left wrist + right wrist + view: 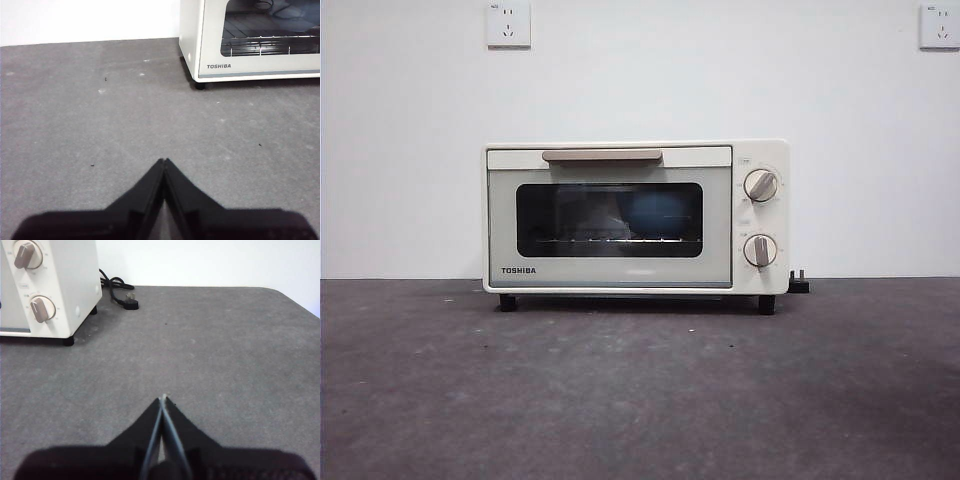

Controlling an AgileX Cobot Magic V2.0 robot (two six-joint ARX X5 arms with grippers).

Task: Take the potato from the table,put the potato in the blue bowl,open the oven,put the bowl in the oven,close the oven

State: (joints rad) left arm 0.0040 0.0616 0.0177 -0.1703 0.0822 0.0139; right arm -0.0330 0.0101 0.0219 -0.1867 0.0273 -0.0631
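Front view: blue bowl (660,212) inside the shut oven (636,217), well apart from both grippers' pressed-together jaws.

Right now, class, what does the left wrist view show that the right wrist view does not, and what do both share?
Only the left wrist view shows the oven's glass door, its wire rack and the Toshiba name, plus the left gripper, fingers together. Only the right wrist view shows the two knobs, the black cord and plug and the right gripper, fingers together. Both share the oven and the grey table.
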